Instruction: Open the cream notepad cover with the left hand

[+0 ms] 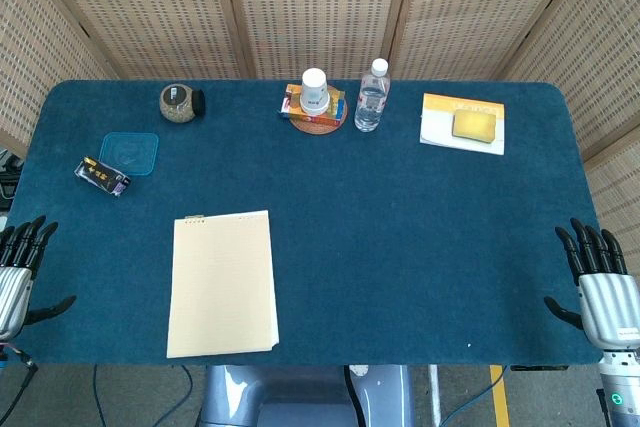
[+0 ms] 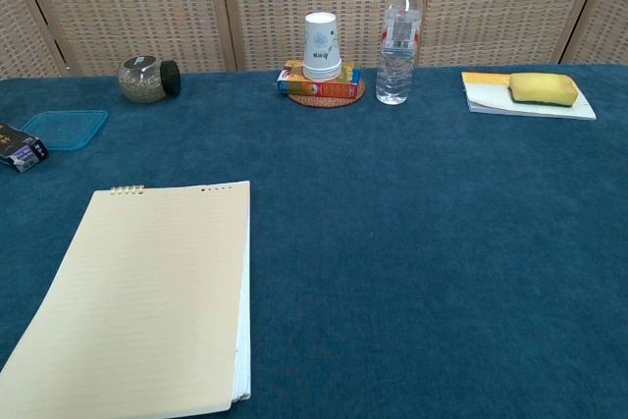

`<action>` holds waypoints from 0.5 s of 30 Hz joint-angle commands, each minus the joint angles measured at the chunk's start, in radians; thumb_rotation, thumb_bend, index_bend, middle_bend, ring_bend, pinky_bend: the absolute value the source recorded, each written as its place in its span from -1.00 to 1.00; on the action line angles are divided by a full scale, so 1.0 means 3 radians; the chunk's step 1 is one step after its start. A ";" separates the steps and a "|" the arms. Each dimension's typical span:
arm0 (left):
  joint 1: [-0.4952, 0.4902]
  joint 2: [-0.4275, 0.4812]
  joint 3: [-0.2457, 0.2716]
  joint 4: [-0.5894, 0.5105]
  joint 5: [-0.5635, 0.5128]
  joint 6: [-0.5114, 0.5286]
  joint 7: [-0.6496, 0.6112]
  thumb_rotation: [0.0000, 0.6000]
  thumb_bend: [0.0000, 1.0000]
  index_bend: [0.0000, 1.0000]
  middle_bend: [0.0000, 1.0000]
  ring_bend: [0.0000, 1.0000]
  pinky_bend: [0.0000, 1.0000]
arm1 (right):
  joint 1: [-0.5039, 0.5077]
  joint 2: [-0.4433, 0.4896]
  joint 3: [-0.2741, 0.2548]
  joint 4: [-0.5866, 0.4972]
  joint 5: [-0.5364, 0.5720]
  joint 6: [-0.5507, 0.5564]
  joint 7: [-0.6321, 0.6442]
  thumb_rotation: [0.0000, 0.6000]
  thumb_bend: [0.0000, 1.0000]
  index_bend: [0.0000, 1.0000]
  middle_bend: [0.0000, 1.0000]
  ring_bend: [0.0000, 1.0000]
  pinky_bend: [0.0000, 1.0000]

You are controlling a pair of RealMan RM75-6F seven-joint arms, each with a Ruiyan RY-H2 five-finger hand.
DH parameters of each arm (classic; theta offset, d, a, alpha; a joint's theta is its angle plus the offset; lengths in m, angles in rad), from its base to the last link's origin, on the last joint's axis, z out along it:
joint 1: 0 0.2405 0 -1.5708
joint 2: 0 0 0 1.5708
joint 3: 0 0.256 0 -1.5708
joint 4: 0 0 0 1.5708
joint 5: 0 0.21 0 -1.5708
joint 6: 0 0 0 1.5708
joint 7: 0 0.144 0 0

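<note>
The cream notepad (image 1: 222, 284) lies flat on the blue table, front left of centre, cover down and binding at its far edge. In the chest view the notepad (image 2: 142, 298) fills the lower left, its page stack visible along the right side. My left hand (image 1: 20, 267) hovers at the table's left edge, well left of the pad, fingers spread and empty. At the right edge my right hand (image 1: 600, 282) also holds nothing, fingers apart. Neither hand shows in the chest view.
Along the back stand a jar (image 1: 180, 103), a paper cup (image 1: 315, 89) on a box and coaster, and a water bottle (image 1: 371, 95). A yellow sponge (image 1: 475, 125) rests on a white pad at back right. A blue lid (image 1: 131, 153) and small dark packet (image 1: 102, 176) lie left.
</note>
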 commanded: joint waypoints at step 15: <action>-0.0194 -0.0303 0.0462 0.0337 0.1077 -0.0121 -0.0107 1.00 -1.00 -1.00 -1.00 -1.00 -1.00 | 0.0000 -0.0010 -0.0017 -0.0019 0.0001 -0.0027 -0.0036 1.00 -1.00 -1.00 -1.00 -1.00 -1.00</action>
